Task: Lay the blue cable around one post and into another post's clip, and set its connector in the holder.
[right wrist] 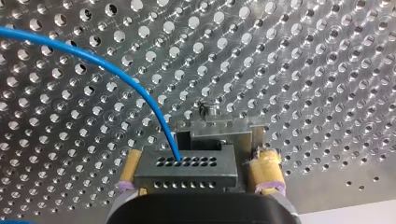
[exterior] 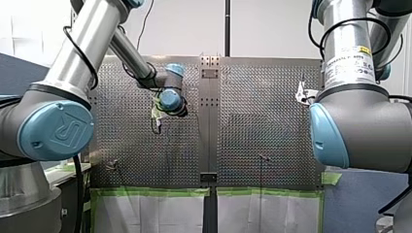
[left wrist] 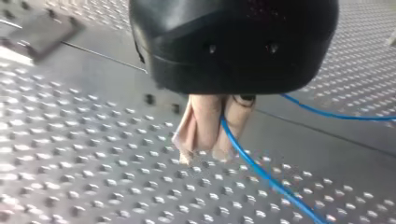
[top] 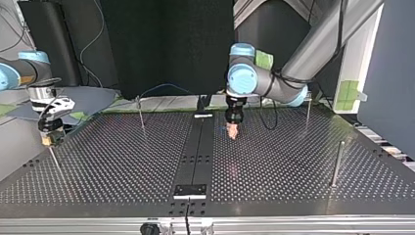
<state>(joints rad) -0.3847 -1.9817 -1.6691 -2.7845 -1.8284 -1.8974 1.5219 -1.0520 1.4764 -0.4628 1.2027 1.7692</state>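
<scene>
In the left wrist view my left gripper [left wrist: 205,154] is shut on the blue cable [left wrist: 261,175], which runs out between its beige pads and across the plate. It hangs just above the perforated table [top: 122,161], near the middle strip [top: 198,147]. In the right wrist view the cable [right wrist: 116,70] ends in a dark connector [right wrist: 184,170] that sits against a metal holder [right wrist: 210,126]. My right gripper [right wrist: 196,158] stands open around the connector, with one yellow pad [right wrist: 266,170] on each side. In the top view it is at the table's left edge [top: 48,139].
Thin posts stand on the plate in the top view: one at the far left-centre [top: 141,115], one at the far right [top: 307,115], one at the near right [top: 337,164] and one under my right gripper [top: 54,161]. A dark plate [top: 191,190] lies on the middle strip near the front edge.
</scene>
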